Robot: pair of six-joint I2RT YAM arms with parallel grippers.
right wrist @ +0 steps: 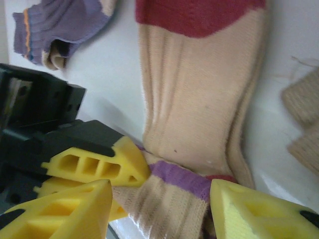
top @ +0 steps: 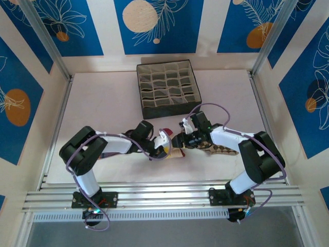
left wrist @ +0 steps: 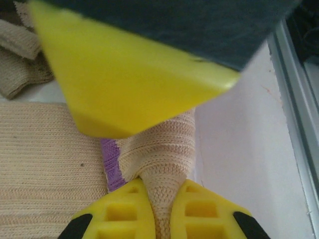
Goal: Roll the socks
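Since the beige sock [right wrist: 199, 99] looks soft, light & floppy, I'd expect bunching, not slipping, so it's best taken at the striped cuff [right wrist: 177, 178]. It lies on the desk [top: 103, 103] at 6 o'clock, btw both arms. Cuff's pinched tight in left claw [left wrist: 162, 219]; right claw [right wrist: 159, 211] wide, straddling it.

This looks like a robot lab, set up as a small test booth. The left arm [top: 95, 149] and the right arm [top: 254, 154], 2 robot arms, are bolted to silver metal rails [top: 164, 194] at the near edge of a white surface [top: 103, 103]. Purple wires [top: 216, 107] loop from them. Cream walls with blue leaf pictures [top: 169, 31] close in the surface on 3 sides.
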